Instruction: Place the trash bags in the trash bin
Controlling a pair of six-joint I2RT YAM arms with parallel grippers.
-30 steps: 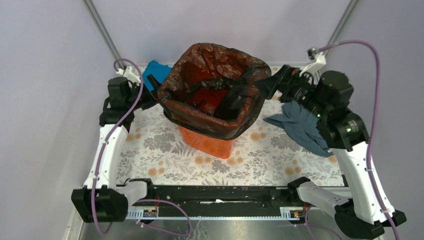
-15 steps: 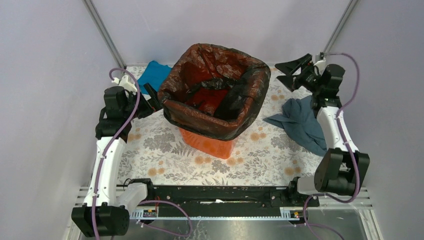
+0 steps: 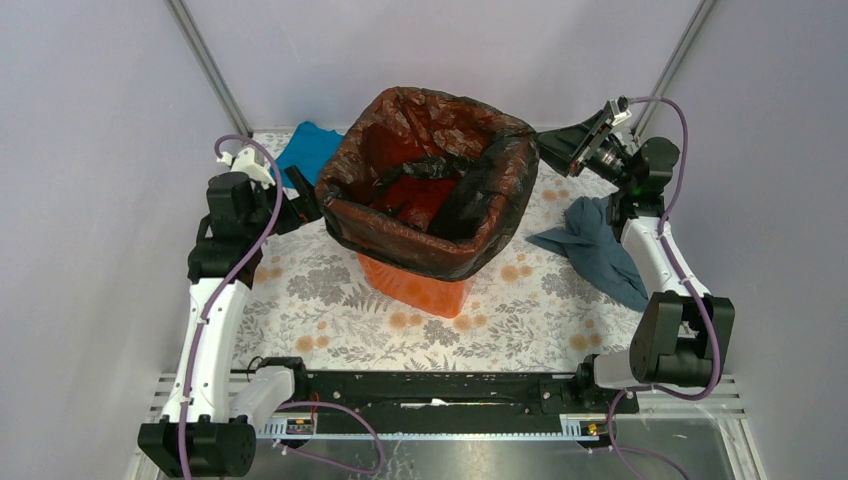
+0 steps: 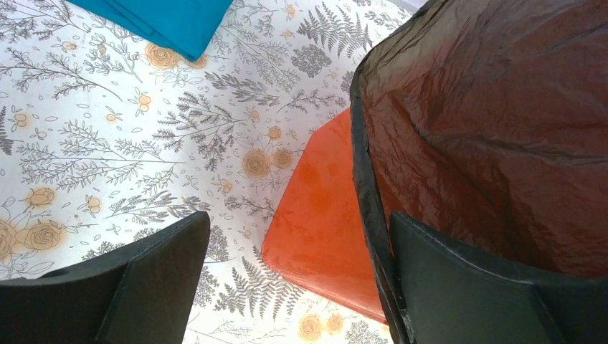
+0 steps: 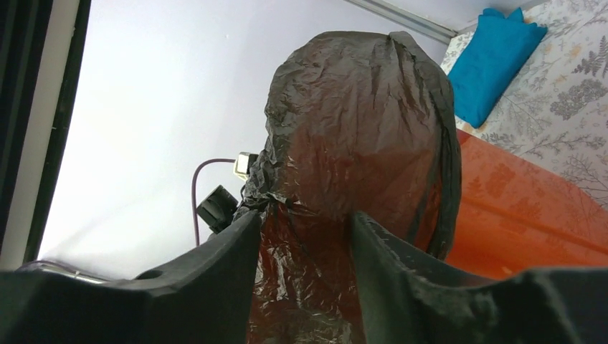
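Trash bin [image 3: 420, 285] stands mid-table, a bit toward the far side. Trash bag [image 3: 430, 130] is in it as a liner: the mouth is spread open and folded over the rim on all sides, with film hanging partway down the outer walls. Only the lower orange wall shows on the near side. Inside, loose black folds bunch across the middle and a patch of orange shows past them.

Left gripper [image 3: 304, 196] is at the bin's left side, just beside the hanging film, well above the table [image 3: 330, 300]. Its jaws are spread wide with nothing clamped. The left wrist view has the bin's lower corner and the bag's hem between the fingers [image 4: 143, 279], hem right along the inner edge of one finger. Can't tell if it touches.

Right gripper [image 3: 548, 152] is up at the bin's far right corner, level with the rim and pointing at the bag. Its jaws are parted and hold nothing. The right wrist view shows creased film in the gap; contact can't be told.

Grey-blue cloth [image 3: 600, 250] lies crumpled on the right, apart from the bin. Teal cloth [image 3: 305, 148] lies at far left, behind the left gripper.
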